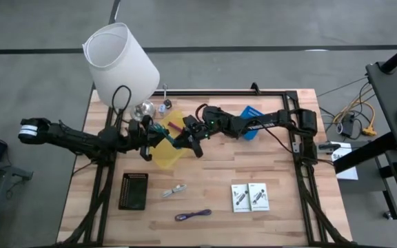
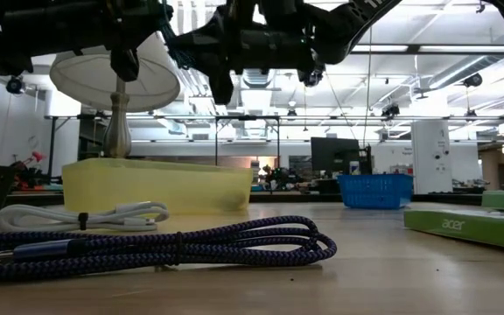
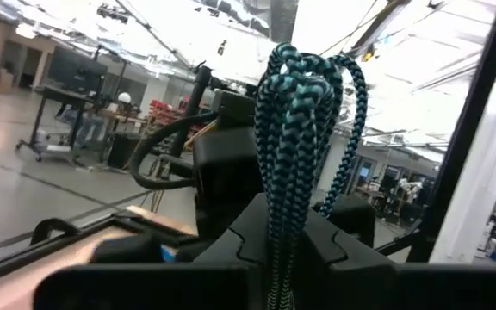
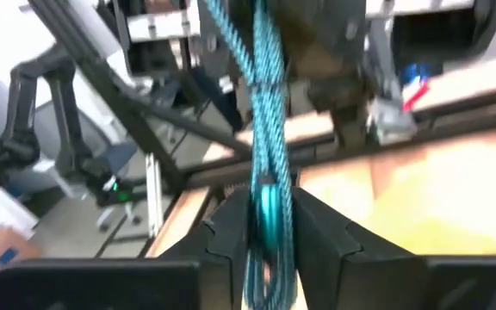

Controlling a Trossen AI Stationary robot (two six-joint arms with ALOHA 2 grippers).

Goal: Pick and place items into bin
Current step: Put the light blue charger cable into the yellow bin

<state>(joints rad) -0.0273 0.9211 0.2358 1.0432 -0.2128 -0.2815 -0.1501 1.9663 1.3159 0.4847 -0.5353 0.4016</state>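
I have both grippers meeting over the yellow bin, and the teal braided cord runs between them. My left gripper is clamped on the cord – from its wrist the bundle stands up as a tight looped hank between the dark fingers. My right gripper has its fingers closed on the same cord, which hangs down through them as a doubled woven strand.

The bin is translucent yellow plastic, low-walled, sitting near the middle of the wooden table just in front of the white lamp. A blue basket lies under the right arm.

The near half of the table has open room – a purple braided cable coiled flat near the front edge, a small white cable just behind it, two white rectangular packets side by side to the right, and a black mesh tray to the left, all well apart from one another.
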